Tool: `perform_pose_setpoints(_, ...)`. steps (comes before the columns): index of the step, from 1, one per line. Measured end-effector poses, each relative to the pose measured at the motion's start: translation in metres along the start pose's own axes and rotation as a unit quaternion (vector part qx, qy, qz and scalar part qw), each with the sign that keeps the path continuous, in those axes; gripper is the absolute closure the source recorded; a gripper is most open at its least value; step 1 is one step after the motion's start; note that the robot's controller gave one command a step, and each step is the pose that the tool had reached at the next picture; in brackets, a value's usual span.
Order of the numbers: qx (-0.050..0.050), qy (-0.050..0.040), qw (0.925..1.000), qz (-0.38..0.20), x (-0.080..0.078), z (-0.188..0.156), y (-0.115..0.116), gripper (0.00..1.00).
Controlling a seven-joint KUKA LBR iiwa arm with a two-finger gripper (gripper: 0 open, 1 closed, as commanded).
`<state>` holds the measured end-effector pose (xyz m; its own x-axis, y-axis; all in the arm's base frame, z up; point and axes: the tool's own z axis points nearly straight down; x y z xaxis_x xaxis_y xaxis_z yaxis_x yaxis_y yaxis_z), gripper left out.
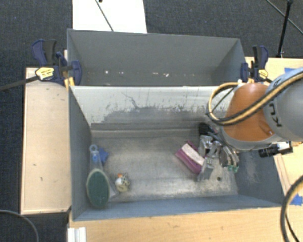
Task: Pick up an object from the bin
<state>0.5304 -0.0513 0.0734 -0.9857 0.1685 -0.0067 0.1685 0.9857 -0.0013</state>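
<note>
Lying beside the hand (210, 166), the purple block (189, 158) runs upper-left to lower-right.

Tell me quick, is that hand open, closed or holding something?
Hand: cannot be told; it sits low in the bin, right beside a purple block.

1. On the grey arm (293, 110), at the right of the frame, there is dark lettering (272, 117). It is turned sideways and partly crossed by a cable; a "K" can be made out, but the rest cannot be read.
2. The yellow tag (44, 73) on the clamp at the upper left carries print too small to read.
</note>
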Motion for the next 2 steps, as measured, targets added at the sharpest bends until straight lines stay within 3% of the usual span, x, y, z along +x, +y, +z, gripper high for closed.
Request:
perform_pose_setpoints(1,-0.001,0.0023,0.9980,0.064,-0.049,0.001,0.001,1.00)
perform_pose_setpoints(2,-0.001,-0.0007,0.9885,0.151,-0.048,-0.156,0.014,1.00)
